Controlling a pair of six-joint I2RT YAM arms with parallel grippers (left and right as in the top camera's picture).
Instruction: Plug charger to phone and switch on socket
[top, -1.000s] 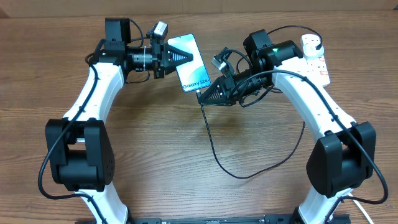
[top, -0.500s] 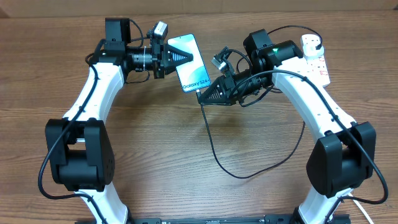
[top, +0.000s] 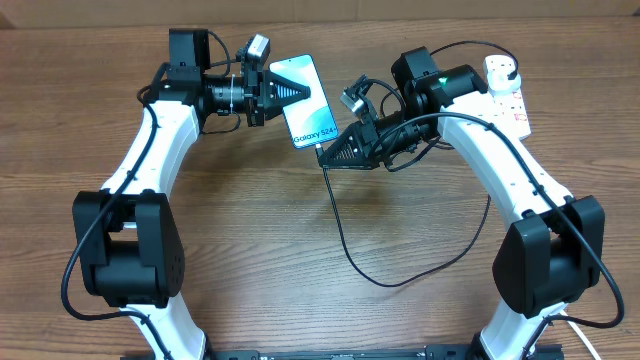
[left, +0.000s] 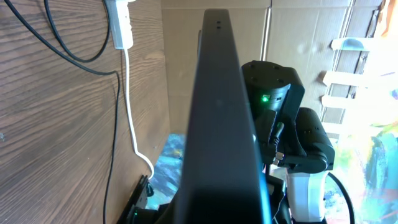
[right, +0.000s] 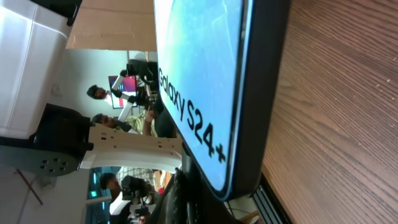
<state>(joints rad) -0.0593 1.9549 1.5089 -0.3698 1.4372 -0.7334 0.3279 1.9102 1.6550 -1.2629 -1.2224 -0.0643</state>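
Phone (top: 312, 105) at far-centre of table (top: 260, 230), screen up twd overhead cam, "Galaxy S24+" txt readable at its near end, long axis roughly far-to-near w/ slight tilt. L gripper (top: 297, 92) comes in from the left, clamped tight on phone's left long edge, approx mid-length. L wrist view shows phone (left: 217, 124) edge-on, a dark band filling centre of frame. R gripper (top: 328, 155) comes in from the right, tips at phone's near short edge, pinched closed on connector end of charger (top: 345, 240). Connector's white end shows between the fingertips and the phone, but can't tell if it's seated in the port. R wrist view: phone (right: 199, 74) v. close, teal screen + blk bezel, wood grain of table (right: 336, 112) alongside; gripper's own tips not clear there. From R gripper the thin blk cable drops twd near side of table, loops round to the right, then climbs back & passes under R arm (top: 500, 170); can't follow it beyond that. Socket (top: 512, 95) lies at far-right of table, behind R arm, well apart from phone. Red marks on its top face, switch posn too small to read. L wrist view also catches white cord (left: 129, 106) trailing over the wood from a white body at top of frame, blk cable near it.
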